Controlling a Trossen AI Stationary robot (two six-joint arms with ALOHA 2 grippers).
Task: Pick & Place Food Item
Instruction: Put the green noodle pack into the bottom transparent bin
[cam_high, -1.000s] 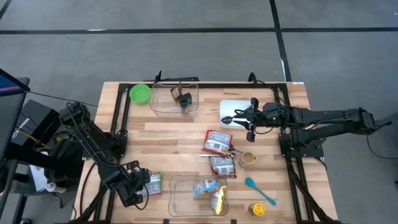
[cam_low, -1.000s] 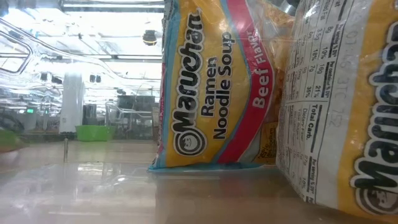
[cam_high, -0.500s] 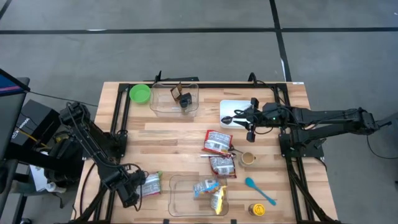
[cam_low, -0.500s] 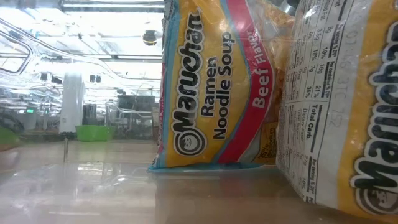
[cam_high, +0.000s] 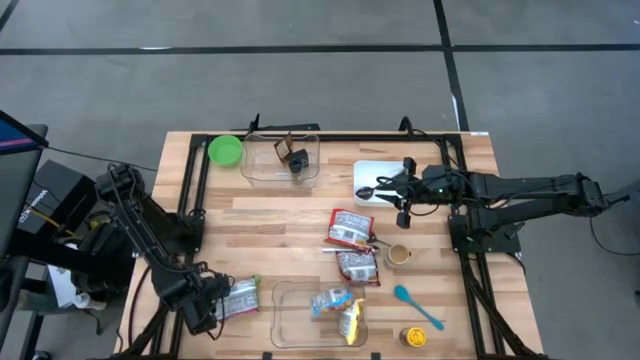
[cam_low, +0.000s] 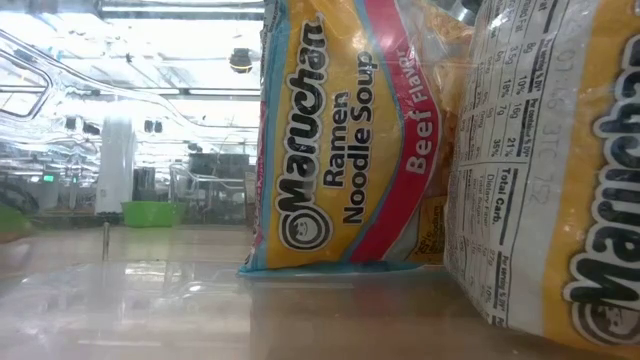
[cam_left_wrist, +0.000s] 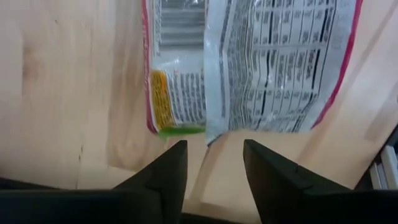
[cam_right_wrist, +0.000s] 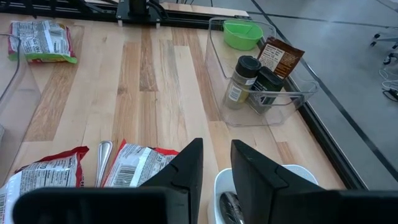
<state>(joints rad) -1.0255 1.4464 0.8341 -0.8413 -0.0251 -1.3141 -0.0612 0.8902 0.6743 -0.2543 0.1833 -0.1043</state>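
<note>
A ramen pack (cam_high: 240, 297) lies flat on the wood at the table's near left, beside the clear container (cam_high: 283, 322); the left wrist view shows its printed back (cam_left_wrist: 249, 56). My left gripper (cam_high: 205, 305) points down just left of that pack. It is open, with bare wood between its fingers (cam_left_wrist: 214, 146) and the pack's edge just beyond the tips. Two more ramen packs (cam_high: 335, 310) lie in the clear container and fill the low view (cam_low: 340, 140). My right gripper (cam_high: 402, 195) hovers over the white plate (cam_high: 380, 172), its fingers (cam_right_wrist: 216, 143) a little apart and holding nothing.
Two ramen packs (cam_high: 348, 228) (cam_high: 357, 266) lie mid-table beside a cup (cam_high: 399, 254). A blue spoon (cam_high: 417, 306) and a yellow-lidded jar (cam_high: 414, 337) are near right. At the far edge stand a clear bin with spice jars (cam_high: 282, 158) and a green bowl (cam_high: 225, 150).
My left gripper has drawn back a little toward the table's left edge, off the ramen pack. The pack stays flat on the wood beside the clear container and now shows more fully.
</note>
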